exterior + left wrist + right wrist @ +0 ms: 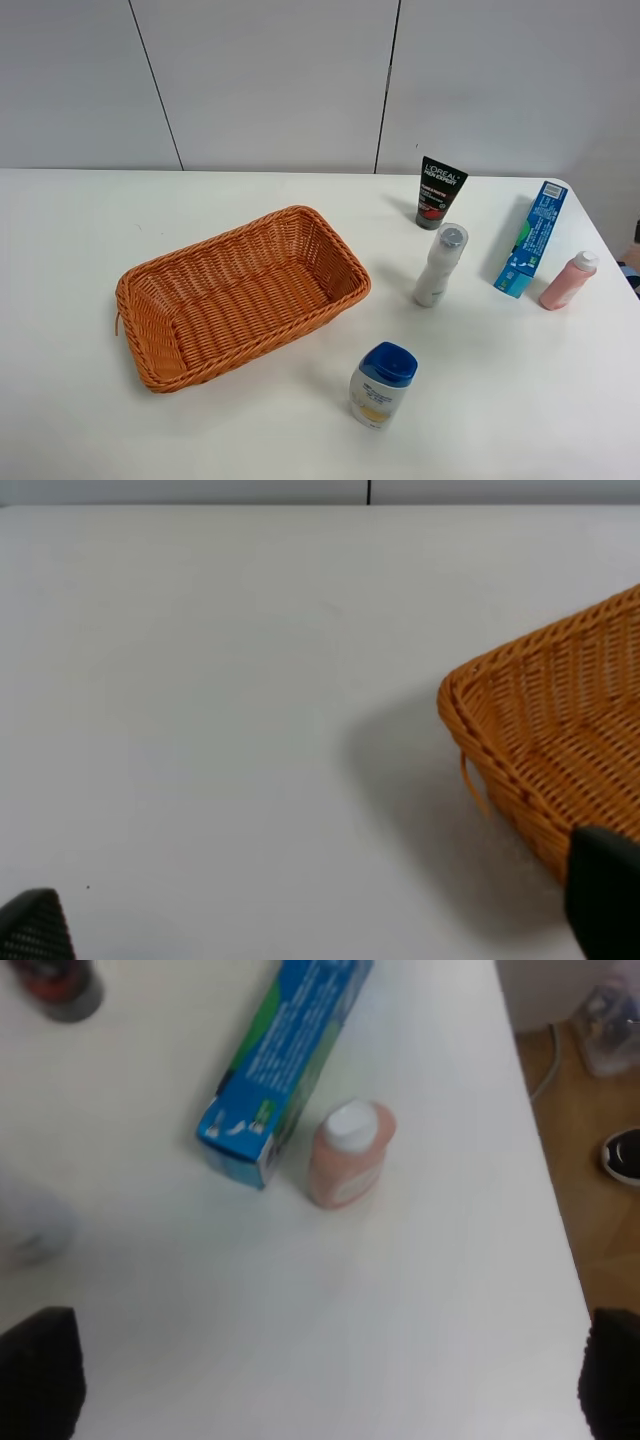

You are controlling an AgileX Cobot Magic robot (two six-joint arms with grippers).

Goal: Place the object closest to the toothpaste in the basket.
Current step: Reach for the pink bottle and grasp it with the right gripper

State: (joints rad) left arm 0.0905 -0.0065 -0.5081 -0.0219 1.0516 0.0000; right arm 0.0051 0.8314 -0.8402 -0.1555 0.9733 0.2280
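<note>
Standing at four o'clock beside the blue cardboard toothpaste box, the small pink white-capped plastic bottle sits well apart from the orange wicker basket at its nine o'clock, right fingers and left fingers both spread empty, seemingly ready to grasp.

**Spare toiletries on a white table**

A white bottle with a grey cap stands upright on the tabletop. Behind it, toward the pale panelled wall, a black tube with white and red print stands on its cap. In front of the white bottle and a little to its left in the high view stands a squat blue-capped bottle, alone. Well to the white bottle's right, past the table edge, the right wrist view shows wooden floor, a cable and a dark shoe.
</note>
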